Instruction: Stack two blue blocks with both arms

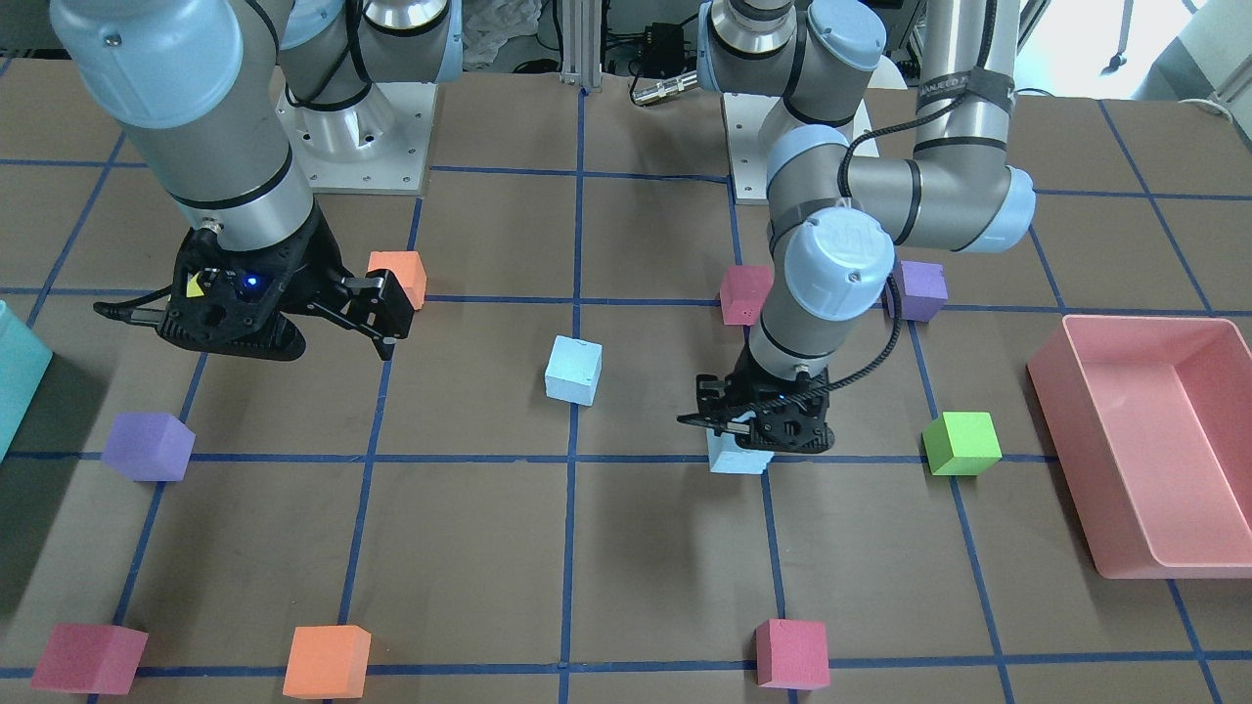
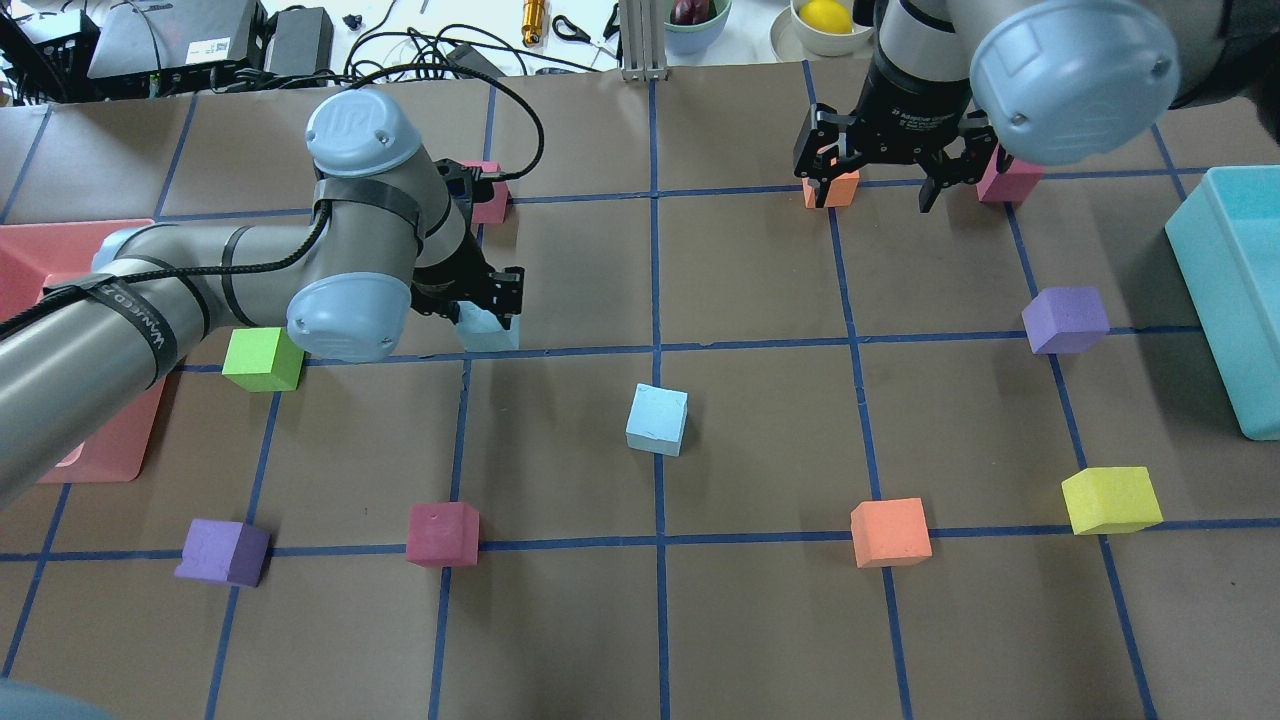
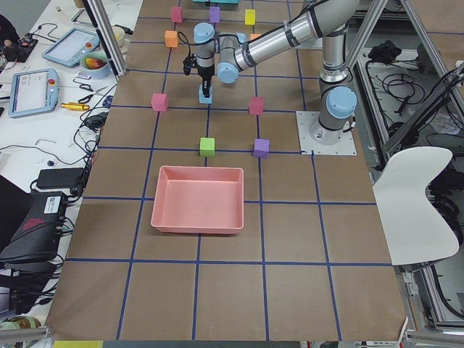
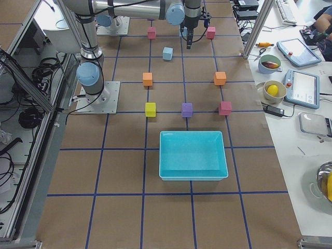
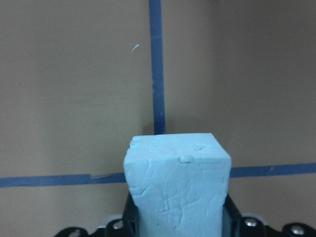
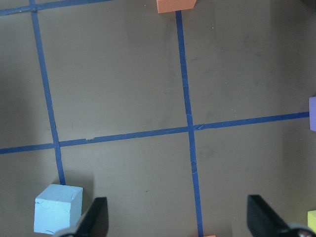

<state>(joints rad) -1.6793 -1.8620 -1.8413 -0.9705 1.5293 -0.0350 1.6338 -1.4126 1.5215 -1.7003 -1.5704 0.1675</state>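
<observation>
The left gripper (image 2: 488, 303) is clenched on a blue block (image 1: 736, 458), its black fingers (image 5: 230, 213) pressed to two opposite faces, as the left wrist view shows. The block hangs over a crossing of tape lines, lifted clear of the table (image 1: 665, 577). The right gripper (image 2: 872, 190) is spread wide and holds nothing: the right wrist view shows its two tips far apart with only table between them. It hovers near the far edge, with an orange block (image 2: 832, 190) behind one finger and a dark pink block (image 2: 1008, 183) behind the other. The second blue block (image 2: 657, 419) lies free near the middle of the table, turned a little off the grid and well apart from both grippers. The left arm (image 2: 200, 290) reaches in low with its forearm almost level and the wrist bent straight down over its block. The right arm (image 1: 186, 127) comes down steeply from above, wrist pointing at the table. Both arms are silver-grey tubes with pale blue caps and black cables. The blocks are foam cubes; the held one has cracked, scuffed faces and a dented top edge. The table is covered in flat brown sheet crossed by blue tape (image 1: 572, 548) in a grid.
</observation>
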